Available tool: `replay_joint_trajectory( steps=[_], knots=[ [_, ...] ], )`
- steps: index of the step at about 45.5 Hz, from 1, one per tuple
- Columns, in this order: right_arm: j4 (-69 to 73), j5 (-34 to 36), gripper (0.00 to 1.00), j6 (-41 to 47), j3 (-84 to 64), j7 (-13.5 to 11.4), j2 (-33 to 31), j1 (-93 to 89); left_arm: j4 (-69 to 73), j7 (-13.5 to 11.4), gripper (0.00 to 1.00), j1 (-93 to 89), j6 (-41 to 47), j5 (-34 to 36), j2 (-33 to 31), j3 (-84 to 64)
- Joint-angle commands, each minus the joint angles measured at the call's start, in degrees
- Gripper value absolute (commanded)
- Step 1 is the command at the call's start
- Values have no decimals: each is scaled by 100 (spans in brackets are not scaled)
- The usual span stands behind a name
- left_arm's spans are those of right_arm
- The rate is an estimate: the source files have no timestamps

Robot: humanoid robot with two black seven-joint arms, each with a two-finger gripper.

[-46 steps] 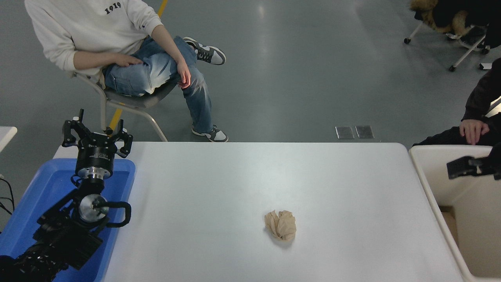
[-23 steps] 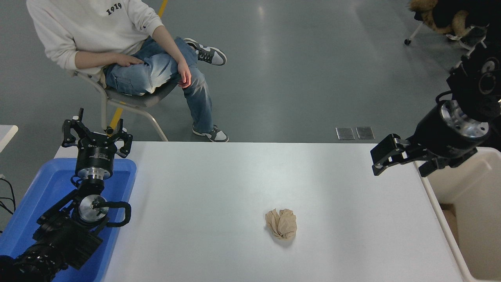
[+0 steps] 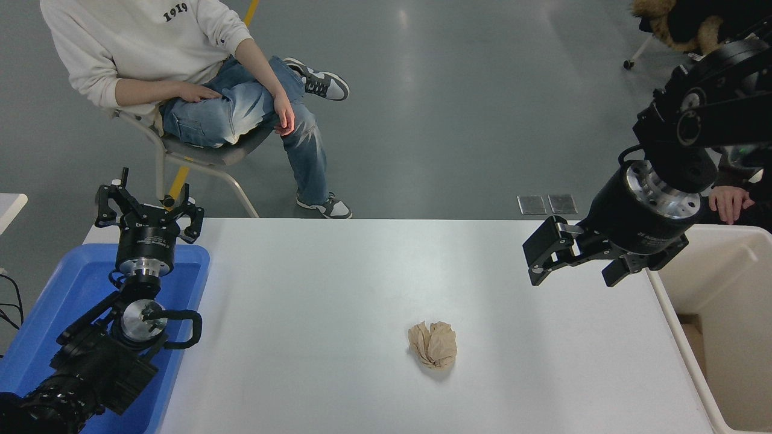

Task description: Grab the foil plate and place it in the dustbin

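While your right gripper (image 3: 543, 259) hangs above the far right part of the white table (image 3: 338, 283), its fingers stand spread with nothing between them, pointing down, toward the tabletop. Take the dustbin as your landmark: a cream-beige bin at the table's right end, its rim touching or just beside the table edge, the open inside showing a brown patch low against the left wall. Your right arm reaches in from the upper right, crossing above the bin's far left corner, so the gripper sits just left of the bin and apart from the tabletop.

You cannot find the foil plate anywhere on the table surface; what lies inside the bin is only partly visible, so its place cannot be told.

Left of the bin, toward the table's near middle, you see a crumpled brown paper ball (image 3: 433, 345), well apart from the gripper.

At the table end opposite the bin, your left gripper (image 3: 149, 212) is parked above a blue tub (image 3: 36, 325), fingers spread, empty.

Beyond the bin's far rim a person's hand (image 3: 730, 204) rests. Another person (image 3: 181, 66) sits on a chair past the table's far left corner.
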Motion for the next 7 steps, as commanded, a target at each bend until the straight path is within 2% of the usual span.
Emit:
replay_joint_trajectory(
  steps=[1, 7],
  knots=[
    [-8, 73, 100, -113, 119, -9, 194, -275, -8, 0, 99, 0, 0, 0, 0, 0],
    [-61, 73, 100, -34, 119, 0, 203, -336, 1, 0, 99, 0, 0, 0, 0, 0]
  ],
)
